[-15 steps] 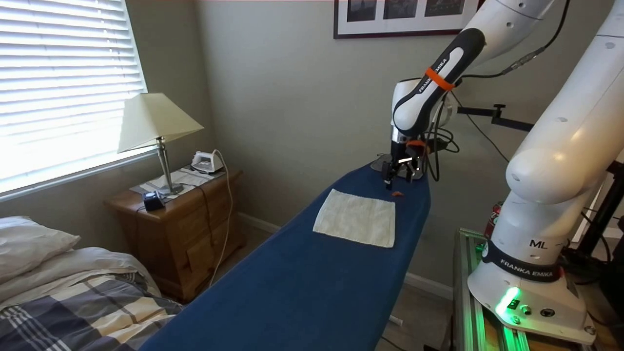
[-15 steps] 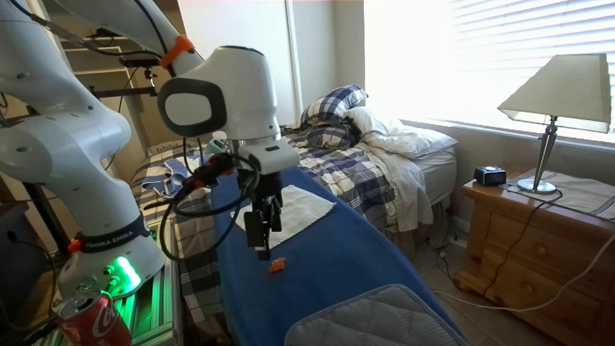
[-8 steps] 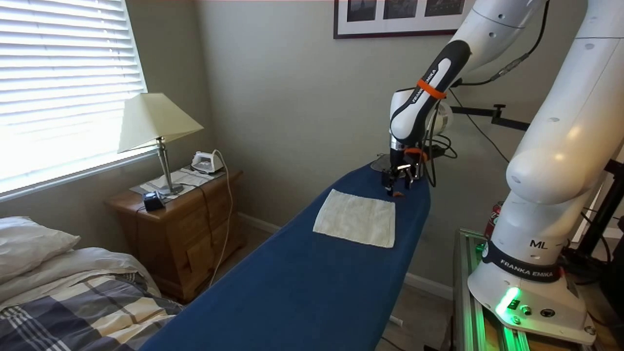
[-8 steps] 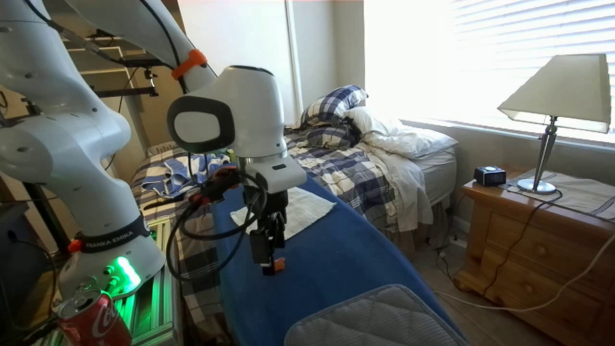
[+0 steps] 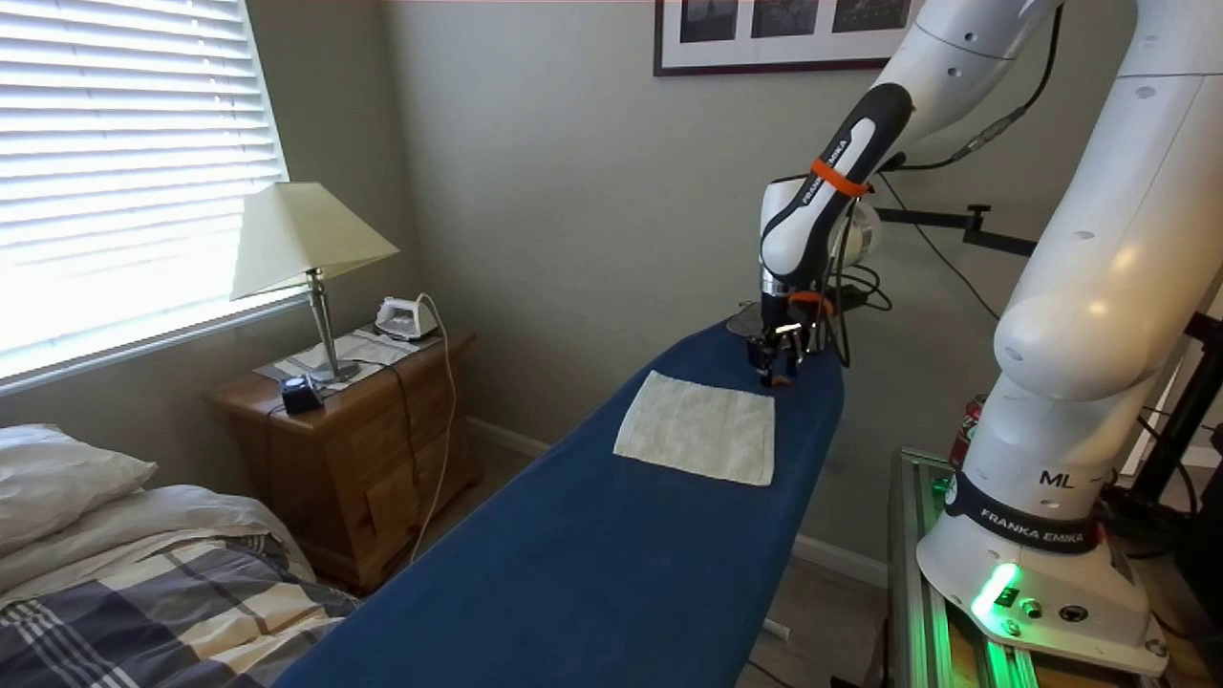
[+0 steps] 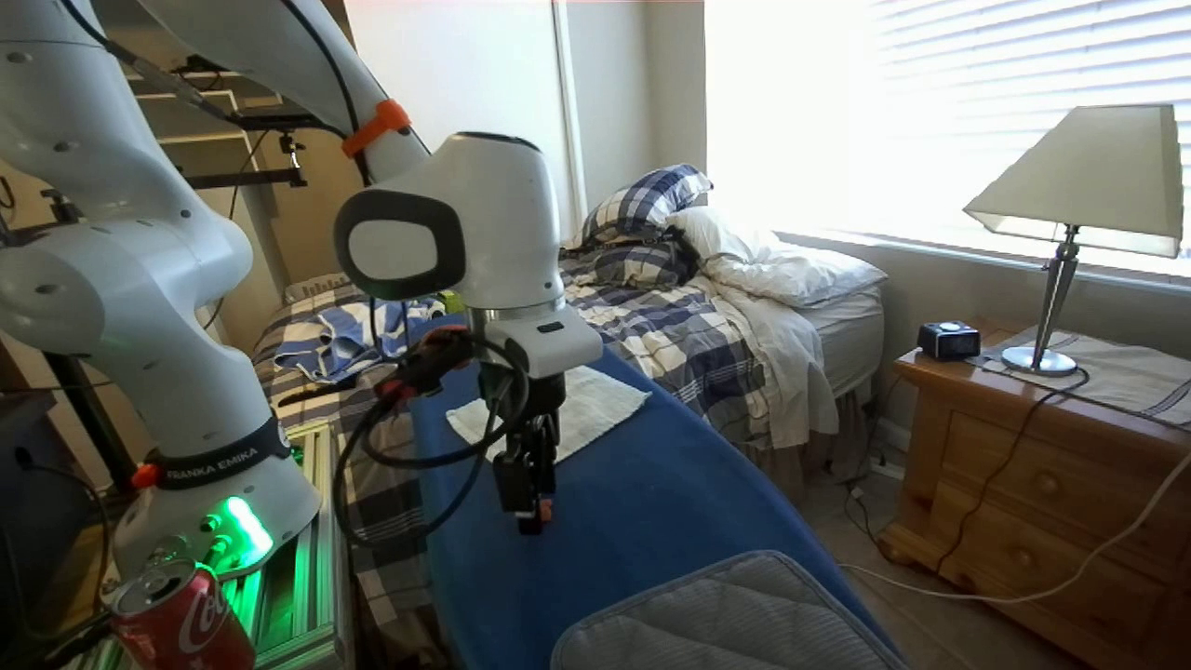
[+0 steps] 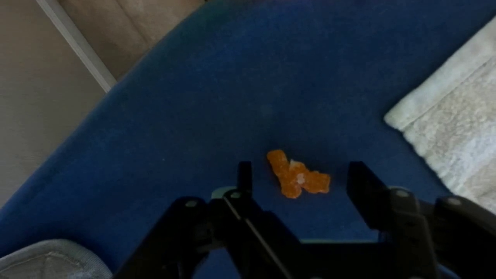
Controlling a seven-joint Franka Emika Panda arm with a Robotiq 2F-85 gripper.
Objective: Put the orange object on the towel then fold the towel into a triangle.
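The orange object is small and lumpy and lies on the blue ironing board. In the wrist view it sits between the two fingertips of my gripper, with a gap on each side. The gripper is partly open and holds nothing. In both exterior views the gripper is low over the board, and its fingers partly hide the orange object. The cream towel lies flat and unfolded beside the gripper. It also shows in an exterior view, and its corner shows in the wrist view.
The blue ironing board narrows near the gripper. A grey quilted pad lies at its end; its edge shows in the wrist view. Cables loop beside the wrist. A Coca-Cola can stands by the robot base.
My gripper has come down toward the board and around the orange object. Its fingers look somewhat closer together than before. The towel and the object have not visibly moved.
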